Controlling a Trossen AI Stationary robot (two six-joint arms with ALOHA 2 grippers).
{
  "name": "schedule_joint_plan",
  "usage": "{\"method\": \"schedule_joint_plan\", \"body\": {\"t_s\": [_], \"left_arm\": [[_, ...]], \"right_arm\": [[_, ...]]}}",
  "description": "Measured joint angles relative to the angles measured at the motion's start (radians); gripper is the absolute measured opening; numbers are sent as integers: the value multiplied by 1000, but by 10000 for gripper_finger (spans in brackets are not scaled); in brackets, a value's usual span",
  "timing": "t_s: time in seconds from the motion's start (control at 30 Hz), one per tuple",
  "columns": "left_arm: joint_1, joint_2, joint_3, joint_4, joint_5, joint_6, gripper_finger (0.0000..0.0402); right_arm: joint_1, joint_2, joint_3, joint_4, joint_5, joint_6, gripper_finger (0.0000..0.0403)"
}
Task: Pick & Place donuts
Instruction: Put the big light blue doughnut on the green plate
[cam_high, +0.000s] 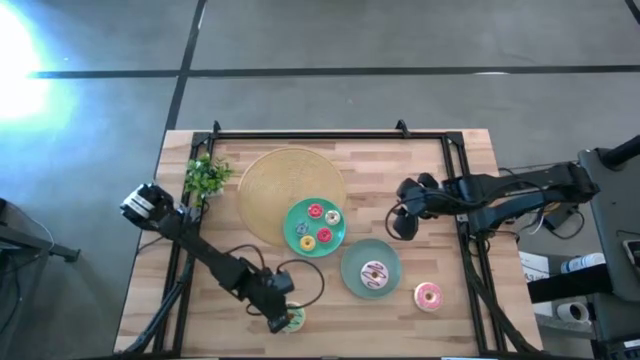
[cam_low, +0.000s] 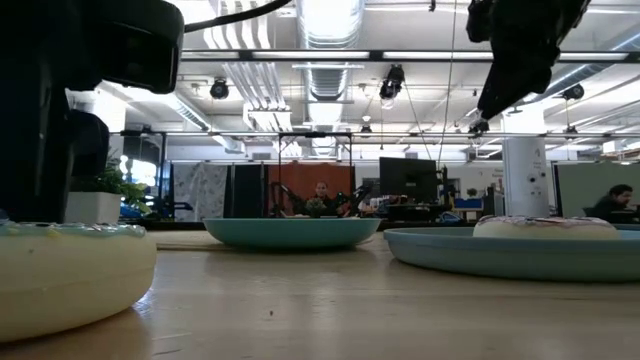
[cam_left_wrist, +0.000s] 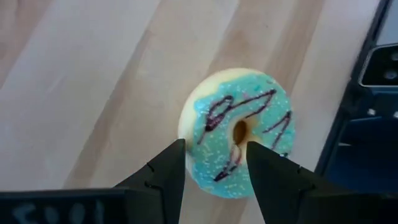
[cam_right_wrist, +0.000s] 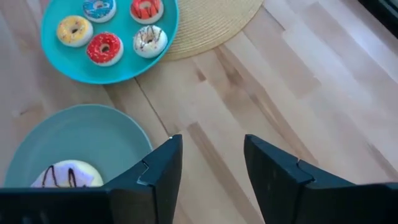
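The green-frosted donut (cam_left_wrist: 239, 127), with dark stripes, lies flat on the wood near the table's near edge (cam_high: 294, 320). My left gripper (cam_left_wrist: 216, 146) is open right above it, one finger on each side of its hole. The white striped donut (cam_high: 373, 273) lies on a teal plate (cam_high: 352, 287). The pink donut (cam_high: 428, 296) lies on the bare table to that plate's right. Several small donuts (cam_right_wrist: 104, 48) lie on a second teal plate (cam_high: 290, 240). My right gripper (cam_right_wrist: 208, 140) hangs open above the table (cam_high: 405, 222), right of both plates. My left gripper points down at the green-frosted donut from above. Its fingertips (cam_left_wrist: 171, 158) show in front of the ring's top, closer together than the ring is wide. Whether they touch the frosting I cannot tell.
A tan woven disc (cam_high: 275, 185) lies under the far part of the small-donut plate. A small potted plant (cam_high: 207, 177) stands at the far left. A black frame rail (cam_high: 330, 134) runs along the table's far side. Bare wood lies between the plates and the right rail.
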Motion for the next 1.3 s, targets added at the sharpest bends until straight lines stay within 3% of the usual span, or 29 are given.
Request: {"method": "schedule_joint_plan", "body": {"t_s": [0.33, 0.57, 0.77, 0.93, 1.17, 1.3], "left_arm": [[2, 17, 0, 32, 0, -40, 144], [2, 103, 11, 35, -3, -78, 143], [2, 154, 72, -91, -13, -108, 133], [6, 154, 102, -171, -29, -62, 100], [36, 152, 129, -208, -13, 3, 12], [68, 132, 169, -342, -35, 72, 4]], "right_arm": [[0, -6, -15, 2, 20, -26, 147], [0, -5, -25, 4, 22, -31, 139], [0, -5, -42, 4, 24, -31, 137], [-1, -5, -43, 8, 77, -31, 133], [-1, -6, -43, 17, 96, -31, 130], [-1, -8, -43, 18, 96, -38, 128]]}}
